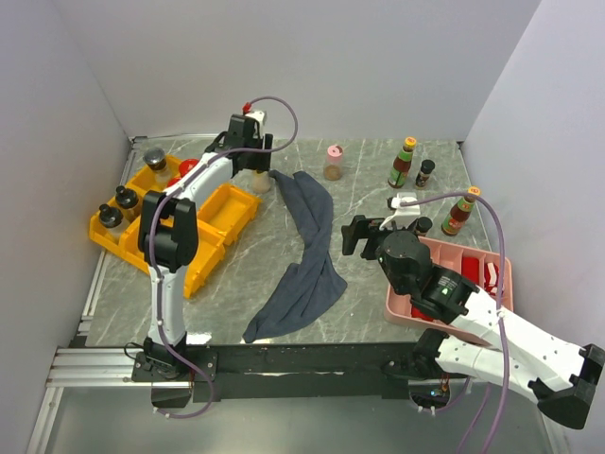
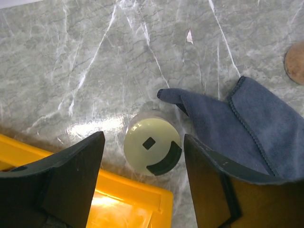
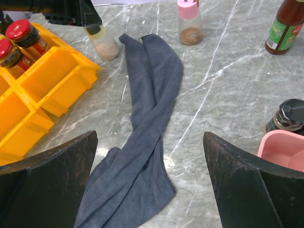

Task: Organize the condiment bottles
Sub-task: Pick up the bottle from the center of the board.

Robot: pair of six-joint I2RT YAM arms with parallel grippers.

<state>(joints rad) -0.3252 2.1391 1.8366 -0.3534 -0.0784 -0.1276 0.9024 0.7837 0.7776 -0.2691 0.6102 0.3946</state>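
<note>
The marble surface lies under both claws, and a long grey-blue cloth runs across it, directly beneath and ahead of the right claw, with its far end just right of the left claw. A block of yellow bins sits just behind and to the left of the left claw. A pink tray lies close by the right claw's right finger.

The left claw stands partly open, straddling a yellow-capped shaker that stands upright on the surface between its fingers. A gap shows on the left side and the right finger is very near the cap, so nothing is gripped. The right claw hangs spread wide and holds nothing.

Ahead of the right claw stands a pink-capped shaker, with a green-labelled sauce bottle further right and a small black-capped bottle touching the tray. Two red-lidded jars sit in the bins, far to its left
</note>
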